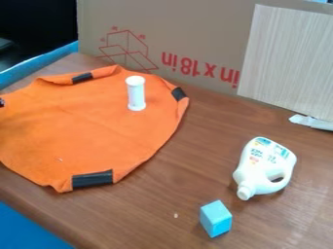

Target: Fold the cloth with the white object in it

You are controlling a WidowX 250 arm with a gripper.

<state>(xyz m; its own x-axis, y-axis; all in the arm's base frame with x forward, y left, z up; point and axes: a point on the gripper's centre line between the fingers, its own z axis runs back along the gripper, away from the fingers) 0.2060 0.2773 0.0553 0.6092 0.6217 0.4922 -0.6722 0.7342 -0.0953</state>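
First, pinch a single layer of the orange cloth (84, 126) at the near black patch (92, 179). Lift above the top of the white cylinder (136, 93), standing upright on the cloth toward the far edge of the table (195, 146). Carry over slowly and lower without dragging, to limit tipping. Cloth position: spread out at the table's left end. Arm pose, jaw opening and grip: cannot tell.

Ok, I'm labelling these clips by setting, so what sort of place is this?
Probably a robot workspace or lab table: an orange cloth with black strips lies on a wooden tabletop, a white cylinder stands on it, and printed cardboard stands behind.
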